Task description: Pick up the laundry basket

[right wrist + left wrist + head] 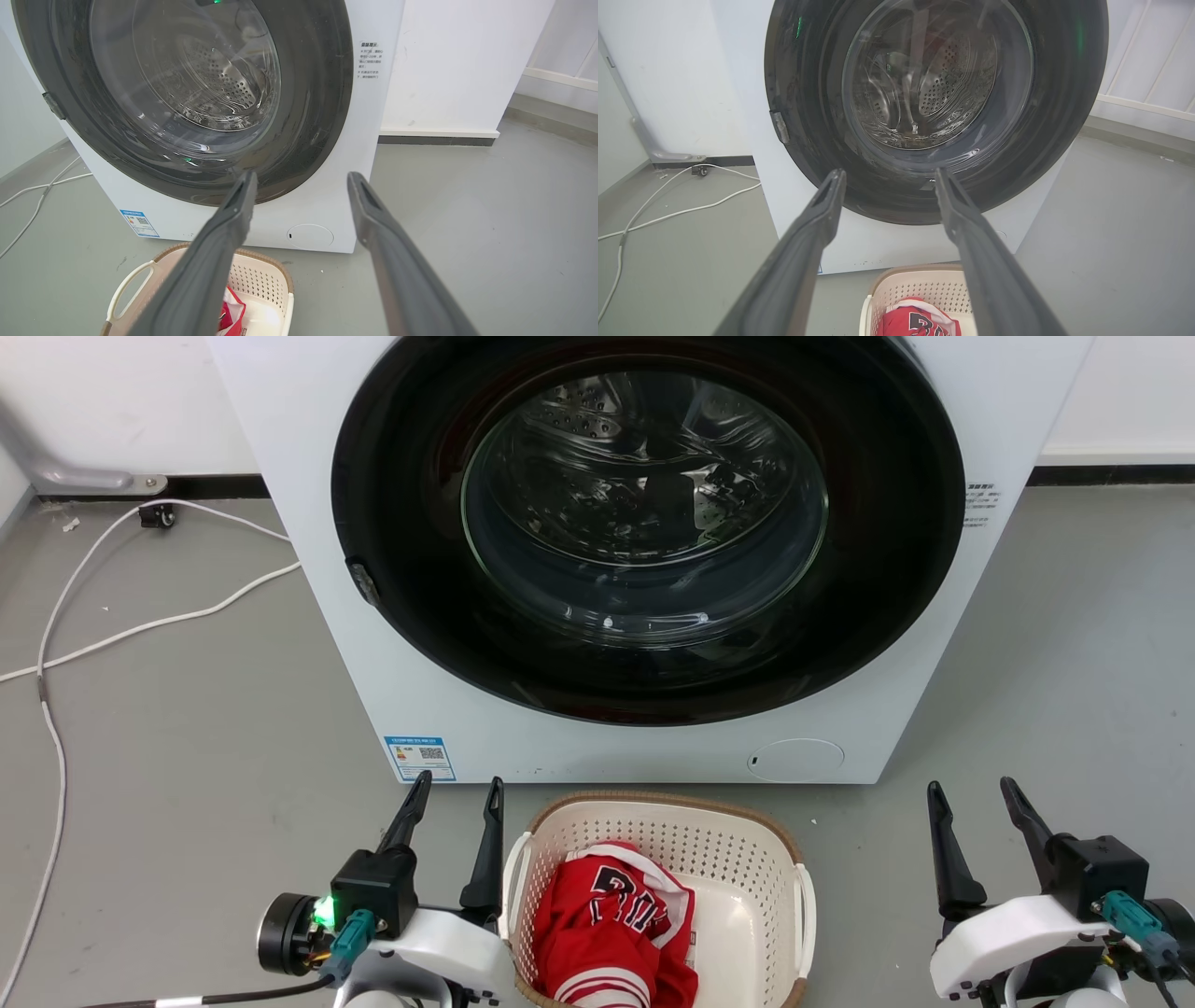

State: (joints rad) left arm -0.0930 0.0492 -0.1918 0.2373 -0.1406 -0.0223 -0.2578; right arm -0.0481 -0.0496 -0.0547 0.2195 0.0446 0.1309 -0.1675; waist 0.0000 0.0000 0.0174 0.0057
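The laundry basket (pixel 709 847) is seen standing on the grey floor (pixel 187 756), just in front of the white washer (pixel 308 523), below its round dark door (pixel 644 532). A red jersey (pixel 607 924) with white trim is held inside the basket, heaped toward its left side. The basket is placed between the two grippers.

The left gripper (pixel 459 782) is held well above the basket's level, toward its left side, its fingers spread apart and pinching nothing. Its inner finger is set well above the basket's left handle (pixel 513 887); the two do not touch. In the left wrist view, the left gripper (pixel 889 171) is pointed at the washer door, and the basket (pixel 920 284) is seen below, between the fingers.

The right gripper (pixel 971 786) is held well apart from the basket's right handle (pixel 805 919), its fingers likewise spread and empty. In the right wrist view, the right gripper (pixel 302 173) is aimed at the washer's lower right corner, with the basket (pixel 261 280) lying at the lower left, partly covered by one finger.

A white cable (pixel 140 625) is laid across the floor at the washer's left.
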